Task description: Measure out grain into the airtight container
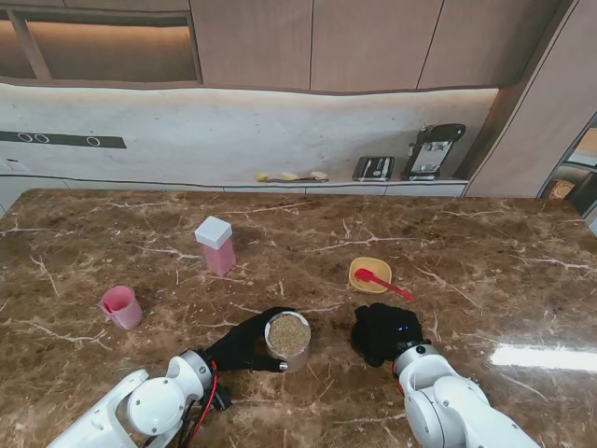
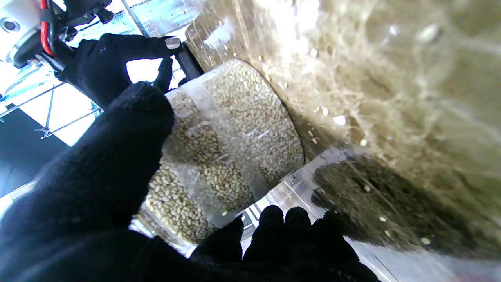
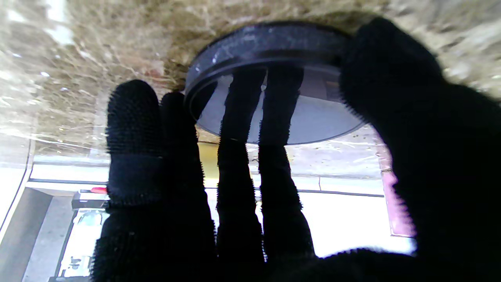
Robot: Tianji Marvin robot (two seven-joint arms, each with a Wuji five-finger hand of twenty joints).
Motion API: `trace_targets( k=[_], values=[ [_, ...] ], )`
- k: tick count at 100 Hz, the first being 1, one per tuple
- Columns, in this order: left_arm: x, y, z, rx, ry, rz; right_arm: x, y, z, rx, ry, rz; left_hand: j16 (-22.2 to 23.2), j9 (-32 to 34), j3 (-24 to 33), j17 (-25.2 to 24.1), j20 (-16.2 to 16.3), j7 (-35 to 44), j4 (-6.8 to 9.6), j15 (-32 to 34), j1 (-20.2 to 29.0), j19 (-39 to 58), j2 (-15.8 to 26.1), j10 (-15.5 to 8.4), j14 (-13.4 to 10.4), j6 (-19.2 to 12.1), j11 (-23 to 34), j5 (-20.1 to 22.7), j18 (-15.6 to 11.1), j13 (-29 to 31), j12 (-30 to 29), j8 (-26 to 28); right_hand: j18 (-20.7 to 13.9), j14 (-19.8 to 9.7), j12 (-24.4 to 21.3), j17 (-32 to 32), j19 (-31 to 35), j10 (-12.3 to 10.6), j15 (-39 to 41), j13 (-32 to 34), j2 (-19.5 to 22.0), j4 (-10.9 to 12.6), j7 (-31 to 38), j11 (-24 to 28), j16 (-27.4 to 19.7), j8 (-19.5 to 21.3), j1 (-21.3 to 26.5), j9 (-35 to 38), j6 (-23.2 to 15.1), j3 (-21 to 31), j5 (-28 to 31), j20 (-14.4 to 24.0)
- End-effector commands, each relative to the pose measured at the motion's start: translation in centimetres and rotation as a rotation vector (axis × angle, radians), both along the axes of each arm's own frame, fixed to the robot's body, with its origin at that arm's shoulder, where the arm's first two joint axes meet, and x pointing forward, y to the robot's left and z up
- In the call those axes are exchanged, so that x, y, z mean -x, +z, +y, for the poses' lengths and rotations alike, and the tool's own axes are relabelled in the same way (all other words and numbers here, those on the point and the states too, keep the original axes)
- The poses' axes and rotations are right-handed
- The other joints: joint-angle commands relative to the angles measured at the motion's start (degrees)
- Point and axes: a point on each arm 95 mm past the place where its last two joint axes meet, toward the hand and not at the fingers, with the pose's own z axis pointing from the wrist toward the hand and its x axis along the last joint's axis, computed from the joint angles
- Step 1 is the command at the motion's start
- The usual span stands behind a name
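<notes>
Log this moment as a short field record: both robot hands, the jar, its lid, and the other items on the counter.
left robot hand: shut on the grain jar, fingers wrapped round its clear wall
grain jar: upright, open-topped, filled with grain nearly to the rim
right robot hand: shut on the dark round lid, which is off the jar, at the counter
yellow dish: farther from me than the right robot hand, red spoon lying in it
pink cup: far left
pink container: white cap on, upright
</notes>
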Motion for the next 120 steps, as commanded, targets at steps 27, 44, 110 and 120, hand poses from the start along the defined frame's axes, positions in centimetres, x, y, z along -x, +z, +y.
trace_targets(
  k=[27, 44, 110, 120],
  values=[
    [1.3, -1.9, 0.5, -0.028, 0.003, 0.057, 0.5, 1.7, 0.8, -0.077, 0.021, 0.028, 0.8, -1.5, -1.9, 3.3, 6.5, -0.4, 1.93, -0.4, -0.8, 5.3, 2.9, -0.8, 6.9, -0.1, -1.5, -2.0, 7.5, -0.8, 0.5, -0.4, -6.6, -6.4, 1.1, 1.0, 2.0, -2.8, 2.4, 5.2, 9.3, 6.7, 5.6, 5.0, -0.3, 1.4, 6.8, 5.9, -1.4, 9.1, 4.2, -2.0],
    [1.3, -1.9, 0.6, -0.030, 0.003, 0.055, 0.3, 4.0, 1.6, -0.123, 0.051, -0.001, 0.8, -1.4, -1.9, 3.3, 6.5, -0.2, 1.95, -0.4, -0.8, 5.3, 2.9, -0.8, 7.0, -0.1, -1.5, -1.9, 7.5, -0.7, 0.5, -0.4, -6.5, -6.4, 1.1, 0.7, 1.9, -2.7, 2.3, 4.9, 10.0, 6.8, 5.3, 4.7, -0.3, 1.2, 7.0, 5.8, -1.2, 8.7, 4.2, -2.1],
    [1.3, -2.1, 0.5, -0.034, -0.009, 0.060, 0.0, 9.2, 6.7, -0.136, 0.267, -0.001, 0.4, -1.4, -1.8, 3.4, 6.9, 0.4, 1.95, -1.1, -0.7, 5.1, 2.8, -0.8, 6.8, 0.1, -1.4, -1.9, 7.5, -0.5, 0.5, -0.9, -6.8, -6.7, 1.0, -0.2, 1.4, -2.3, 2.3, 4.2, 12.2, 7.3, 4.1, 3.6, 0.1, 0.6, 6.8, 5.1, -0.8, 7.1, 4.0, -1.9],
    [1.3, -2.2, 0.5, -0.034, -0.011, 0.062, -0.2, 9.0, 7.8, -0.127, 0.300, 0.008, 0.6, -1.3, -1.7, 3.4, 7.0, 0.5, 1.95, -1.0, -0.7, 5.1, 2.7, -0.8, 6.9, 0.1, -1.4, -1.9, 7.5, -0.5, 0.5, -0.9, -6.9, -6.8, 1.1, -0.2, 1.3, -2.3, 2.4, 4.2, 12.1, 7.3, 4.1, 3.5, 0.1, 0.7, 6.8, 5.2, -0.8, 7.1, 4.1, -1.8]
  ],
)
